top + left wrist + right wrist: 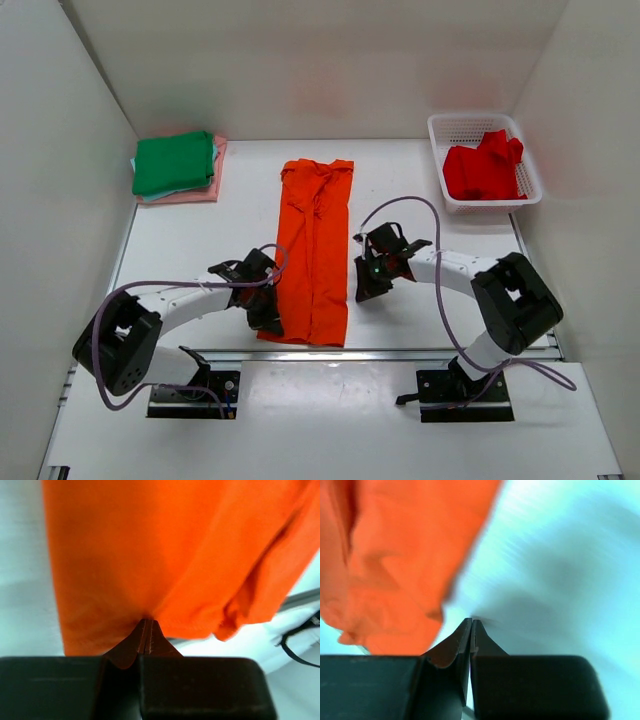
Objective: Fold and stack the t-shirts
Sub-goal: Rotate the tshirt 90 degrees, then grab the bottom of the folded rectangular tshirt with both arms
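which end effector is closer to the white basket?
Right. The right end effector is right of the orange shirt, the basket beyond it at far right; the left end effector is at the shirt's left edge.

A white table [200, 250] is boxed in by a plain white back wall [300, 60] and white side walls [50, 150], all evenly and softly lit.
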